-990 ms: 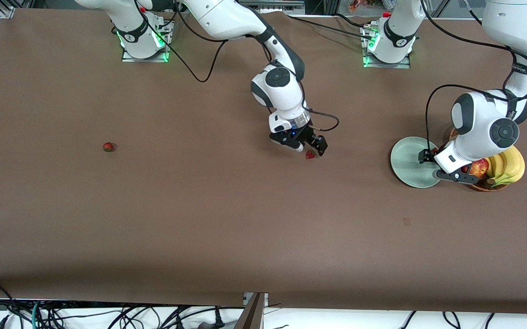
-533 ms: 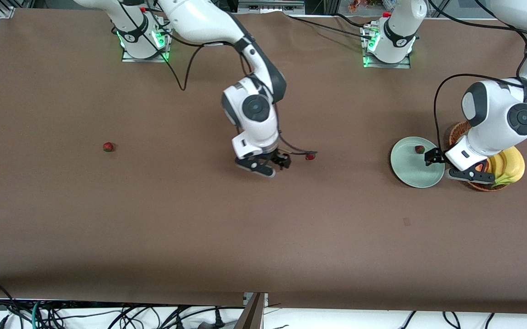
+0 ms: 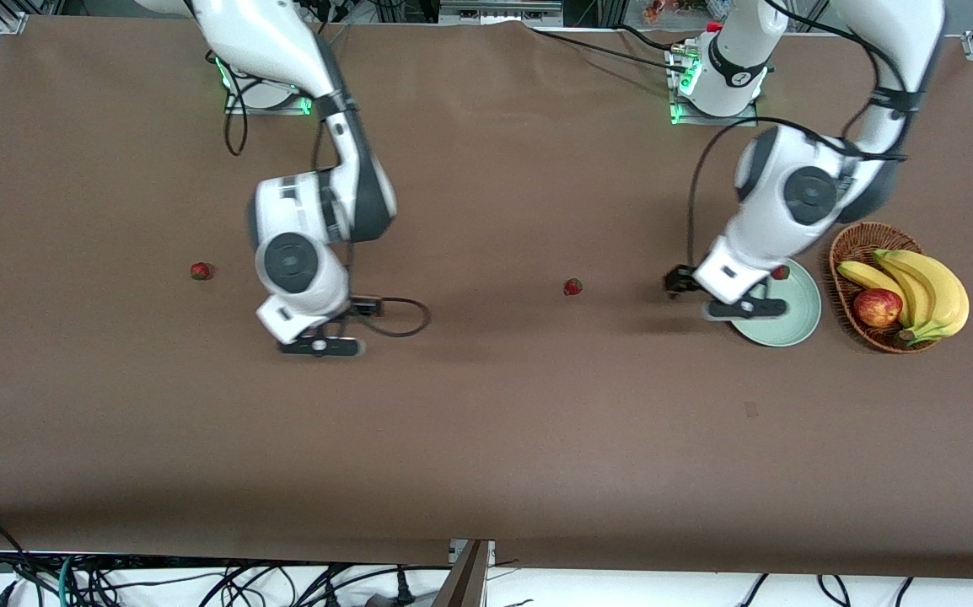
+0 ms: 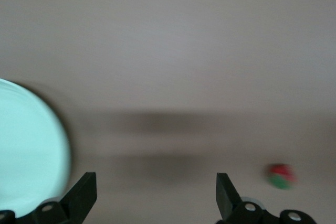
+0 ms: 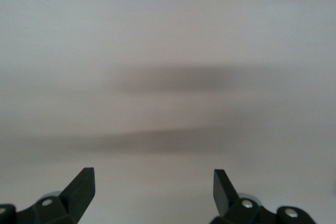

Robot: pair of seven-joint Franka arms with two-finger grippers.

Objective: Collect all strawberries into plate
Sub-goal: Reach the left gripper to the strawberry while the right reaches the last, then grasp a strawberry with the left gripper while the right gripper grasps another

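Three strawberries show in the front view. One strawberry [image 3: 781,272] lies in the mint-green plate [image 3: 790,327]. A second strawberry [image 3: 572,287] lies on the table's middle and also shows in the left wrist view [image 4: 281,176]. A third strawberry [image 3: 200,271] lies toward the right arm's end. My left gripper [image 3: 706,299] [image 4: 155,195] is open and empty over the plate's edge [image 4: 26,145], on the side toward the middle strawberry. My right gripper [image 3: 330,333] [image 5: 152,190] is open and empty over bare table between the second and third strawberries.
A brown wicker basket [image 3: 849,244] with bananas [image 3: 925,291] and a red-yellow apple [image 3: 877,307] stands beside the plate at the left arm's end. The brown table [image 3: 486,438] spreads wide toward the front camera.
My right gripper has moved away from the middle strawberry toward the right arm's end, leaving it on the table. My left gripper has moved from beside the basket across the plate, leaving a strawberry in it.
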